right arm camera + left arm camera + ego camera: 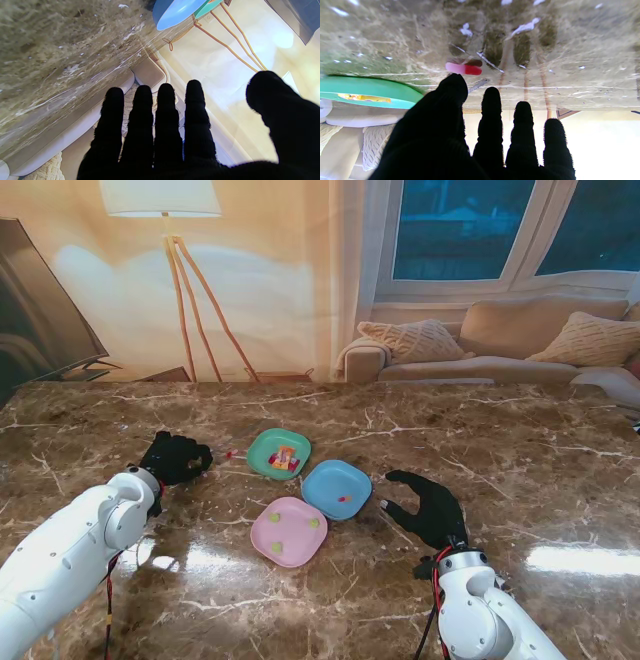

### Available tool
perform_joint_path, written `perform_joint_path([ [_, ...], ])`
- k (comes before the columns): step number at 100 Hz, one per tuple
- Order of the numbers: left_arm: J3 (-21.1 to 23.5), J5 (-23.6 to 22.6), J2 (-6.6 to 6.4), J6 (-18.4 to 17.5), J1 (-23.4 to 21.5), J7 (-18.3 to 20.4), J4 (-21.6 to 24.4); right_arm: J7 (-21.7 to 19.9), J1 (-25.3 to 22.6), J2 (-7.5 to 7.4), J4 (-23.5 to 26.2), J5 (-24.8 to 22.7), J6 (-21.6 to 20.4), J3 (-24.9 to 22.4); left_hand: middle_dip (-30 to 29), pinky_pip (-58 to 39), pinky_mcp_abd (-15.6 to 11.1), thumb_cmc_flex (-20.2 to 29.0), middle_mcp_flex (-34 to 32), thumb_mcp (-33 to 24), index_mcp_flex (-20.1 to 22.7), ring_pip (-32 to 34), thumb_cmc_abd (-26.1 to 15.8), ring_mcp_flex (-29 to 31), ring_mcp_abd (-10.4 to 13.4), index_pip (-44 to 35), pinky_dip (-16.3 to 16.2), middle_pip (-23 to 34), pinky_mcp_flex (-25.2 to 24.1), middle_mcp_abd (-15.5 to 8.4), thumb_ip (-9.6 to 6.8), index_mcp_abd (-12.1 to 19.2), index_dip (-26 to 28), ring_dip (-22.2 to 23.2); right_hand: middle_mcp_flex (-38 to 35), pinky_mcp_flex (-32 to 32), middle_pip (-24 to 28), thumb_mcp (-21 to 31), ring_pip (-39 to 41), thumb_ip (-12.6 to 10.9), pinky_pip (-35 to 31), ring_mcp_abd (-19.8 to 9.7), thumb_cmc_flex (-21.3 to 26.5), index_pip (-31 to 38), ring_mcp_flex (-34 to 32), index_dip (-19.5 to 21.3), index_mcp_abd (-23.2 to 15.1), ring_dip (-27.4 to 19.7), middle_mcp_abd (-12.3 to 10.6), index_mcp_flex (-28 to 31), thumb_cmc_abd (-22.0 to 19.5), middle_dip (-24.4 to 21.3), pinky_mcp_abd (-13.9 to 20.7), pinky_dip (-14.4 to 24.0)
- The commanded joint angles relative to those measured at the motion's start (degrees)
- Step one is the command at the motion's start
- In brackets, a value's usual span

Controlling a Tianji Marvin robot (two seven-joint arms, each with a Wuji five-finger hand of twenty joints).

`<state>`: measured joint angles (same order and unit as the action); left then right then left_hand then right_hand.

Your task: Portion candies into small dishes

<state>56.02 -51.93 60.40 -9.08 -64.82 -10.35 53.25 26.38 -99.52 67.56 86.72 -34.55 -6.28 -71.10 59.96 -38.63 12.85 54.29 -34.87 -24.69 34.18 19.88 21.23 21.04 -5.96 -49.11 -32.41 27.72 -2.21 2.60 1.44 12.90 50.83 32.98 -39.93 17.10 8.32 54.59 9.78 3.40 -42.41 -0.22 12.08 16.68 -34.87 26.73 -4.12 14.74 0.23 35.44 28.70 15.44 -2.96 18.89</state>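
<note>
Left hand (pixel 175 457), fingers spread and empty, hovers by a pink-and-red candy (pixel 463 69) lying on the marble table (pixel 520 440) left of the green dish (pixel 279 453) of candies. Right hand (pixel 428 507), equally open and empty, hovers right of the blue dish (pixel 337 489); the pink dish (pixel 289 531) lies nearer to me

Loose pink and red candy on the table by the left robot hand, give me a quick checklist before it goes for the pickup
1. Candy in sight and unobstructed: ok, it lies on the marble just beyond the fingertips.
2. Left robot hand free: ok, fingers apart, holding nothing.
3. Contact with the candy: cannot tell; the thumb tip looks very close.
4. Green dish out of the way: ok, it sits to the candy's right, apart from it.
5. Right robot hand out of the way: ok, open beside the blue dish.
6. Pink dish has room: ok, only three small green candies.
</note>
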Motion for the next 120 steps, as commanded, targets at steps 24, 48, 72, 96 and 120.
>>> perform_joint_path([
  [24,0.9,-1.9,-0.68,-0.6,-0.7,0.5,0.6,-0.5,-0.4,0.25,-0.4,0.5,-0.2,0.1,-5.9,1.9,-0.3,3.8,2.0,-1.7,2.1,-0.3,4.1,0.0,0.2,-2.0,-0.3,-0.1,-1.3,0.3,-1.38,0.6,-8.4,0.5,-0.8,-0.4,0.0,1.3,-0.2,-0.8,1.1,0.8,-1.6,-0.2,1.3,0.2,-1.5,0.6,-0.6,-0.3,-0.7,0.8,0.3,0.9],
  [48,0.9,-2.3,-0.96,-1.2,-0.5,1.2,0.2,-0.7,-0.4,0.21,-0.4,0.5,-0.3,0.2,-17.4,3.4,-0.4,-0.4,4.8,-8.0,-4.2,-1.3,4.9,-0.8,0.3,4.2,-0.7,1.2,-1.7,-0.2,-1.57,-0.2,-14.3,0.2,-0.8,-0.3,0.0,1.3,-0.2,-0.8,1.1,0.8,-1.6,-0.2,1.3,0.2,-1.5,0.6,-0.5,-0.4,-0.7,0.8,0.3,0.9],
  [72,-2.5,-0.6,-0.64,-1.2,1.6,0.3,-2.8,-1.0,-0.6,0.14,-0.2,0.4,-0.1,0.0,-18.2,3.6,-0.5,-1.6,5.4,-7.9,-5.7,-1.4,5.0,-1.0,0.3,5.2,-0.7,1.4,-1.7,-0.3,-0.84,0.1,-14.3,0.3,-0.9,-0.3,0.0,1.3,-0.2,-0.8,1.1,0.8,-1.7,-0.2,1.3,0.2,-1.5,0.6,-0.7,-0.4,-0.7,0.8,0.3,1.0],
  [96,-4.1,0.2,-0.50,-0.1,2.6,0.2,-4.1,-1.4,-0.8,0.07,0.0,0.4,-0.1,-0.2,-18.7,3.5,-0.4,-0.5,5.3,-6.0,-5.5,-1.3,5.7,-0.9,0.1,2.5,-1.0,1.8,-1.5,0.0,-0.33,0.3,-12.1,0.4,-1.0,-0.3,0.1,1.3,-0.2,-0.8,1.1,0.9,-1.6,-0.2,1.3,0.2,-1.5,0.6,-0.5,-0.4,-0.7,0.8,0.2,1.0],
  [120,-4.8,0.4,-0.50,0.2,2.9,0.2,-4.7,-1.5,-0.9,0.05,-0.1,0.5,0.0,-0.3,-18.6,3.5,-0.4,2.5,4.6,-0.4,-3.5,-0.9,6.1,-0.5,0.0,-5.9,-1.2,2.2,-1.3,0.2,-0.82,3.3,-6.0,0.5,-1.1,-0.3,0.1,1.3,-0.2,-0.8,1.1,0.9,-1.6,-0.3,1.3,0.2,-1.3,0.6,-0.5,-0.4,-0.7,0.8,0.2,1.0],
])
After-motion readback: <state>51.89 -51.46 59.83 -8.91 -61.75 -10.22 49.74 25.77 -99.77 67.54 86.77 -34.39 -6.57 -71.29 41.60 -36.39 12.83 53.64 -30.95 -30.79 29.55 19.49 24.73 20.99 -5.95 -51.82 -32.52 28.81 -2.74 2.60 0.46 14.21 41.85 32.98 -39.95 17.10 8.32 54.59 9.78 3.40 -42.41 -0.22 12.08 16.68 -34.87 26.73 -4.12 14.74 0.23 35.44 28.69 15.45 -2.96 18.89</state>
